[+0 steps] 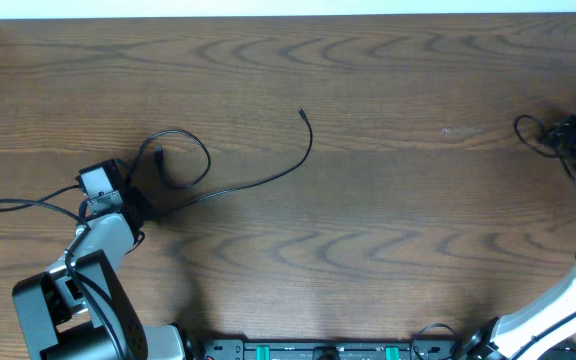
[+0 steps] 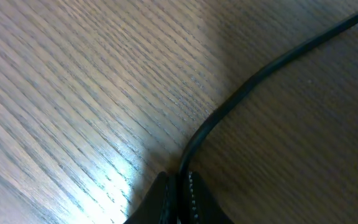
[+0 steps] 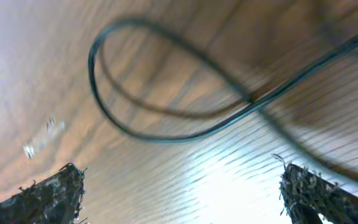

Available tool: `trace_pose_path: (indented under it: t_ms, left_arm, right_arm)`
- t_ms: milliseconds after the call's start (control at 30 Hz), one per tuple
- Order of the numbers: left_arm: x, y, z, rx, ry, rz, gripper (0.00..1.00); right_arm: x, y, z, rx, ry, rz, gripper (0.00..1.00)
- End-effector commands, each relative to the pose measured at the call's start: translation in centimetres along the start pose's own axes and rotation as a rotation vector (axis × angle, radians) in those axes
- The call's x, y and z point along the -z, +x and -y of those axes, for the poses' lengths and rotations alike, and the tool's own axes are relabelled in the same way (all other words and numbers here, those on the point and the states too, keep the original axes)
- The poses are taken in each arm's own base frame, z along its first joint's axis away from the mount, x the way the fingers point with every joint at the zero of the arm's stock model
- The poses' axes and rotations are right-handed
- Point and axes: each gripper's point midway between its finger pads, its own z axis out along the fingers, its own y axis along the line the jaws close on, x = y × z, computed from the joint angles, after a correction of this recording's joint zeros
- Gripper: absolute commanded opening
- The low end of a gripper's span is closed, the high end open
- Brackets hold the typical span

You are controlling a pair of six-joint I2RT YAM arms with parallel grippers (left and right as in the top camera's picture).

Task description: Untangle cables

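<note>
My left gripper [image 2: 179,190] has its jaws pressed tight together on a thin black cable [image 2: 260,74], which runs up and to the right from my fingertips across the wooden table [image 2: 73,93]. Seen from overhead, that cable curls into a loop just beside the gripper, then sweeps right to a small plug end [image 1: 302,112] lying free near the table's middle. My right gripper [image 3: 180,177] stands spread wide and holds nothing, its fingers [image 3: 48,193] on either side of a blurred cable loop [image 3: 148,134] lying on the table below. That loop sits at the table's far right edge.
</note>
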Motion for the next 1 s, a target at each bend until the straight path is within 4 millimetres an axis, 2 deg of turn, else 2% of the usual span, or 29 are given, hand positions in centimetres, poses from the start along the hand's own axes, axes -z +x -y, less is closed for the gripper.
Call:
trace_pose_path:
  t_ms: [0,167,267,500,667,833,967]
  left_arm:
    - [-1.3,6.6,1.4,-0.022,0.102,-0.212,0.08]
    - [-1.3,6.5,1.4,-0.021,0.103,-0.209,0.08]
    - [-1.3,6.4,1.4,-0.021,0.104,-0.205,0.08]
    - [-1.3,6.4,1.5,-0.021,0.105,-0.202,0.08]
    - [-1.3,6.4,1.5,-0.021,0.107,-0.203,0.08]
    - [-1.3,6.5,1.8,-0.02,0.122,-0.207,0.08]
    - [-1.3,6.5,1.8,-0.02,0.123,-0.207,0.08]
  right_arm:
    - [0.6,0.4,-0.1,0.054,0.109,-0.017,0.99]
    - [0.6,3.0,1.8,-0.014,0.333,-0.101,0.99]
    - [-0.1,4.4,2.4,-0.009,0.418,-0.13,0.99]
    - [-2.7,7.2,3.9,-0.061,0.447,-0.147,0.99]
    - [-3.8,9.1,5.1,-0.065,0.472,-0.168,0.99]
    - [-4.9,10.1,6.0,-0.068,0.478,-0.152,0.99]
    - [-5.6,10.0,6.3,-0.065,0.473,-0.12,0.99]
